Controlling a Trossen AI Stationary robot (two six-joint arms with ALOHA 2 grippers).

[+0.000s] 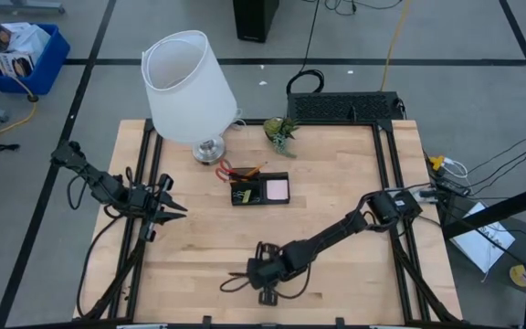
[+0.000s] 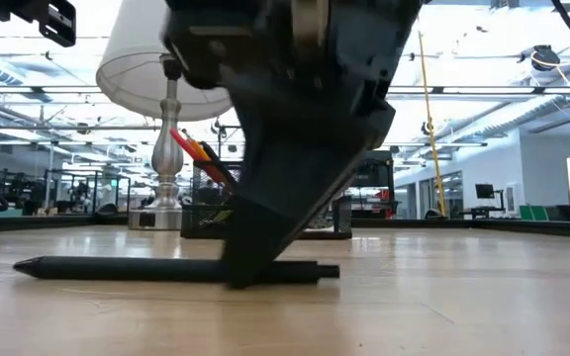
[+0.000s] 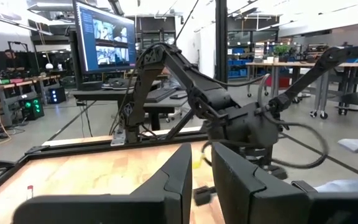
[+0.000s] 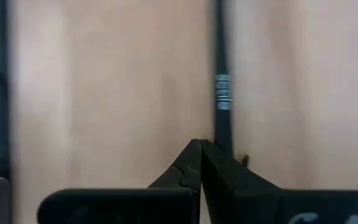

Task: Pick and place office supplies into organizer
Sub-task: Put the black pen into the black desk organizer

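A black pen [image 2: 117,268] lies flat on the wooden table near its near edge and also shows as a black pen [image 1: 233,282] from above. My right gripper [image 2: 237,282] is shut, its tips down at the table right beside the pen's shaft, toward the pen's right end. The organizer [image 1: 236,199] stands mid-table and holds a pink pad [image 1: 277,188], orange pencils [image 2: 201,153] and red-handled scissors. My left gripper [image 1: 173,208] hovers at the table's left with a narrow gap between its fingers and nothing in it. My right gripper slants down from above with its shut fingers [image 4: 194,158] next to the pen's shaft [image 4: 224,124], not around it. I cannot tell whether a finger's side touches the pen. The pen lies flat on the table.
A white-shaded lamp [image 1: 190,82] stands at the far left, a small green plant [image 1: 281,131] beside it, and a black wire rack [image 1: 345,108] sits at the far edge. Bare wood lies between the organizer and the pen.
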